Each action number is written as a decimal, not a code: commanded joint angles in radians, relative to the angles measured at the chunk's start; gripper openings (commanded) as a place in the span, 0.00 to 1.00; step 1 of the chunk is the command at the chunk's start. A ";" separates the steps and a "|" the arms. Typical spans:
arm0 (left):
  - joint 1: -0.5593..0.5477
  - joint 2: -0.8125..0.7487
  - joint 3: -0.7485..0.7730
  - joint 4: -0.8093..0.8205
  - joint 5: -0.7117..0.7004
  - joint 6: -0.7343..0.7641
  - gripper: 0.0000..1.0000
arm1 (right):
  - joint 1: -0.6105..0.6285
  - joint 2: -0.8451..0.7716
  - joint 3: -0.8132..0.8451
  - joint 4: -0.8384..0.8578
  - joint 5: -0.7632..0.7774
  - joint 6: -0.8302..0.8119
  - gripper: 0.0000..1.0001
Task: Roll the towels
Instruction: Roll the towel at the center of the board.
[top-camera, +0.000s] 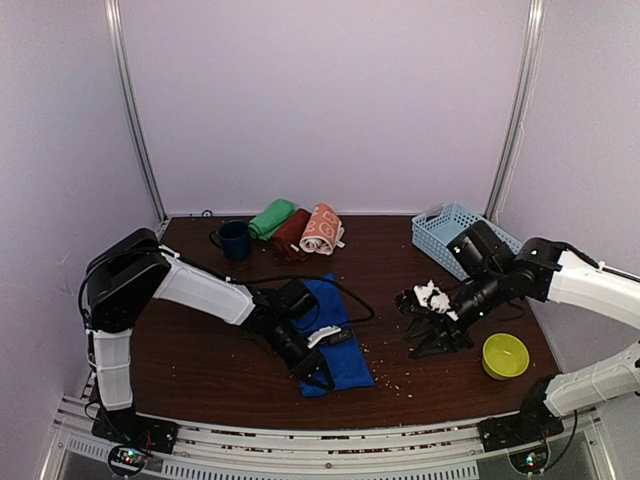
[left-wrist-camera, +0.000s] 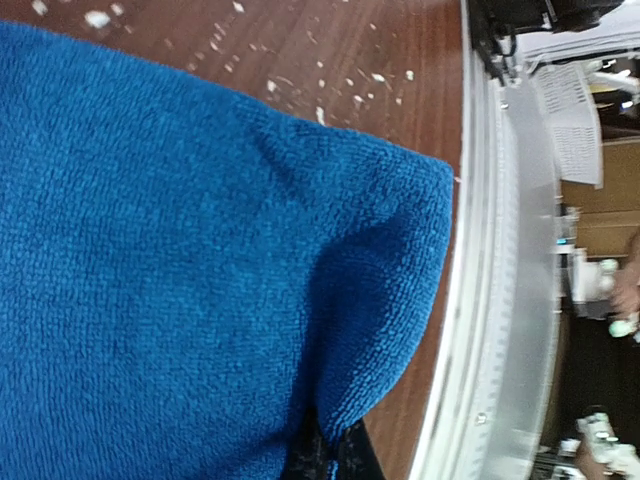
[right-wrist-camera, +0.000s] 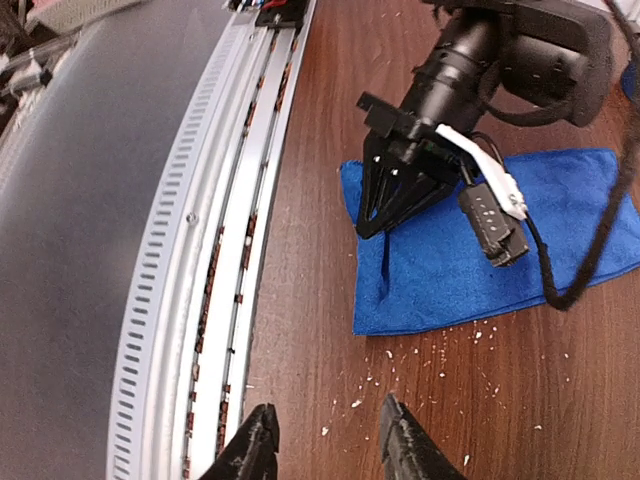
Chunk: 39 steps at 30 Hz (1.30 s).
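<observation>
Blue towel (top-camera: 350, 368) flat, three others (top-camera: 291, 232) rolled

The table (top-camera: 200, 350) is viewed from high above and behind the arm bases, facing the back wall. From the left wrist, the blue towel (left-wrist-camera: 180, 260) is seen at very close range, with the front rail (left-wrist-camera: 490, 250) at 3 o'clock. From the right wrist, farther off, the left gripper (right-wrist-camera: 385, 240) is seen at 1 o'clock. The towel is shared by all three views.
</observation>
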 joint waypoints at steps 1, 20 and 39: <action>0.037 0.059 -0.008 0.084 0.233 -0.138 0.00 | 0.115 0.052 -0.060 0.158 0.230 0.086 0.34; 0.064 0.150 0.039 0.026 0.265 -0.134 0.00 | 0.426 0.466 -0.038 0.579 0.546 0.123 0.43; 0.088 0.033 0.025 -0.035 0.094 -0.062 0.20 | 0.408 0.608 0.031 0.511 0.424 0.140 0.02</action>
